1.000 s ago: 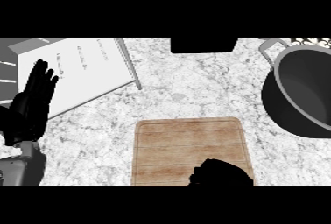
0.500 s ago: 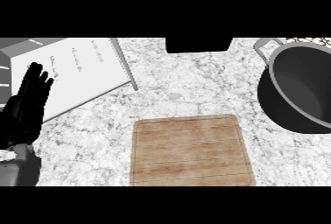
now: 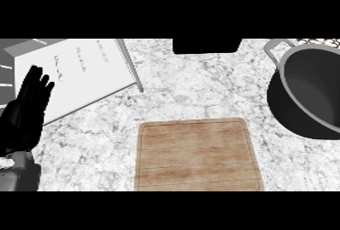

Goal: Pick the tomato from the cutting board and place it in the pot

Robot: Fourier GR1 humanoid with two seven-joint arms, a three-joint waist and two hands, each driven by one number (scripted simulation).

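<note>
Left hand rested open at left edge, nothing held. Wooden cutting board seen w/ pot at right; no legible writing.

No text, label, brand, number or sign can be read anywhere: the white panel at the upper left of the table carries only a few faint grey marks, too small and blurred to make out as letters or figures.
</note>
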